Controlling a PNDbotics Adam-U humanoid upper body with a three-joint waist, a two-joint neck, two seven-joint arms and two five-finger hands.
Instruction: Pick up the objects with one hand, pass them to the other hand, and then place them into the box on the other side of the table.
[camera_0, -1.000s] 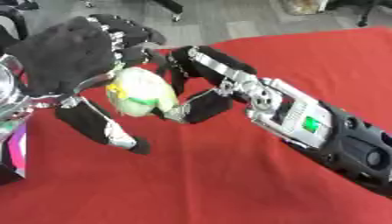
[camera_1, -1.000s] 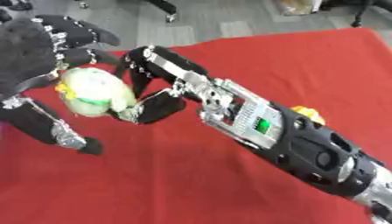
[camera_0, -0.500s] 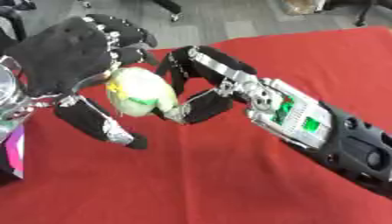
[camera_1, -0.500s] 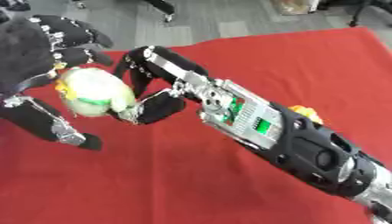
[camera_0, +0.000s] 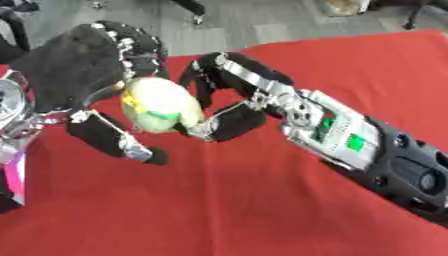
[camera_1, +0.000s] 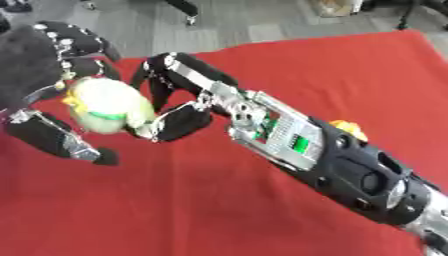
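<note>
A pale, rounded object (camera_0: 160, 105) with a green band and a yellow patch is seen held above the red-covered counter (camera_0: 262, 200), in the upper left of both views. It is enclosed between the two hands.

Left hand (camera_0: 74, 75): entered from the left edge, black, palm towards the object. Its fingers (camera_0: 140, 47) are curled over the top of the object, and the thumb (camera_0: 122, 142) is extended beneath it, ending in a dark tip just below and to the left of the object.

Right hand (camera_0: 229, 95): entered from the lower right along a long forearm (camera_1: 332, 165) with exposed silver parts and green spots. Its fingers (camera_0: 210, 72) are arched over the right side of the object, and the thumb (camera_0: 223, 127) is pressed against the lower right of it. The object is thus touched by both hands at once; which hand carries it cannot be told.

A small orange-yellow item (camera_1: 348, 129) is noted on the counter just behind the right forearm, mostly hidden. A pink and silver shape (camera_0: 13, 150) is visible at the left edge. Grey floor (camera_0: 262, 20) lies beyond the counter.
</note>
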